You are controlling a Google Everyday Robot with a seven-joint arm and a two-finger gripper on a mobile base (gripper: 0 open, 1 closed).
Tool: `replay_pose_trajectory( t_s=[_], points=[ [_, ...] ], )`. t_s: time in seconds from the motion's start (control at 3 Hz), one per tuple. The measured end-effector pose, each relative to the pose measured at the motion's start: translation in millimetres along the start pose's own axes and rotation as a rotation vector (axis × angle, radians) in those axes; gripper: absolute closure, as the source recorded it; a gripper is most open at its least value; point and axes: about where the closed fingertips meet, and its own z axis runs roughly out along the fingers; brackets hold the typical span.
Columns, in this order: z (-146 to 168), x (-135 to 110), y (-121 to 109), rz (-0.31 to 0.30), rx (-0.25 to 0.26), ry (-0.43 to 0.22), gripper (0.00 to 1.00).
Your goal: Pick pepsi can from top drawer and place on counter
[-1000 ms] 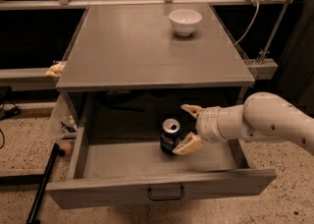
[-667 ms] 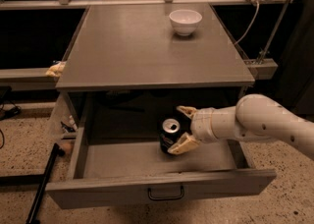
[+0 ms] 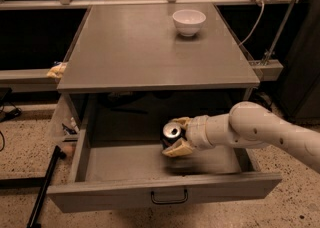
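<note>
The pepsi can (image 3: 171, 133) stands upright in the open top drawer (image 3: 165, 195), near its middle, with its silver top showing. My gripper (image 3: 176, 136) reaches in from the right on a white arm. Its two tan fingers (image 3: 178, 148) sit on either side of the can and are still closing. The can's lower body is hidden behind the lower finger. The grey counter (image 3: 150, 47) lies above the drawer.
A white bowl (image 3: 189, 21) stands at the back right of the counter. A white cable and a metal post (image 3: 272, 37) are at the right. A black pole (image 3: 42, 187) leans at the drawer's left on the speckled floor.
My gripper has moved left a little and its fingers have drawn in around the can. The can has hardly moved.
</note>
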Motion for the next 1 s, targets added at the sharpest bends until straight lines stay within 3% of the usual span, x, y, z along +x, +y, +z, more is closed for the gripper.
replay_pose_trajectory(
  t_s=[0.33, 0.67, 1.0],
  points=[
    [0.4, 0.4, 0.3, 0.001, -0.001, 0.0, 0.64],
    [-15.0, -14.1, 7.1, -0.003, -0.012, 0.026, 0.88],
    [-43.4, -46.1, 14.0, -0.01, -0.026, 0.072, 1.0]
  ],
)
